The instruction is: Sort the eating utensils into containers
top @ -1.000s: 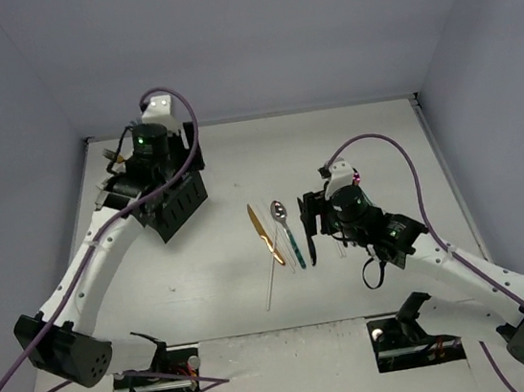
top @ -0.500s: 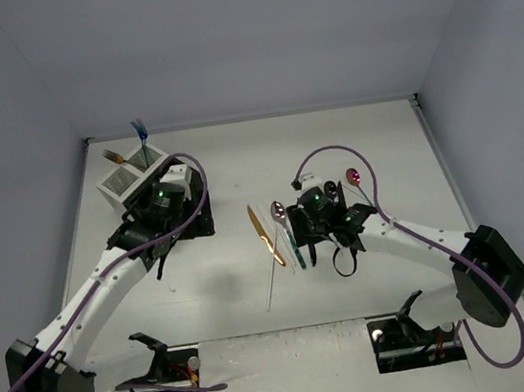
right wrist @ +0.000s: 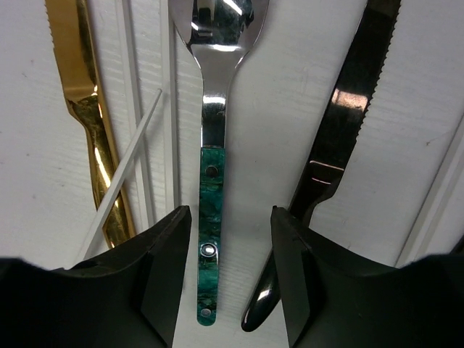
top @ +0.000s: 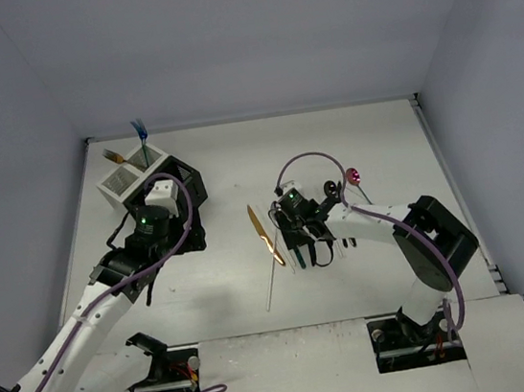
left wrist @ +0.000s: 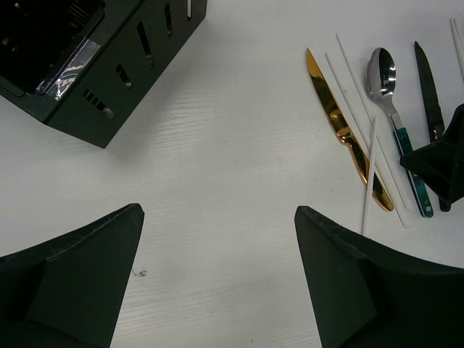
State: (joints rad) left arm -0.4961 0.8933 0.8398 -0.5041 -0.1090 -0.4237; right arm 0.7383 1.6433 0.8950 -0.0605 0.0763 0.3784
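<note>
Right end effector (right wrist: 233, 261), fingers apart, straddles green-handled spoon (right wrist: 212, 181) flat on worktop (left wrist: 232, 145). Pick step, grasp not yet made. Next: clamp handle squarely, lift, carry to containers (top: 123, 183).

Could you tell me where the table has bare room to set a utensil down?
Bare white tabletop lies between the black slotted bin and the gold knife. It is crowded beyond it, where white sticks, a green-handled silver spoon and a black knife lie packed.
</note>
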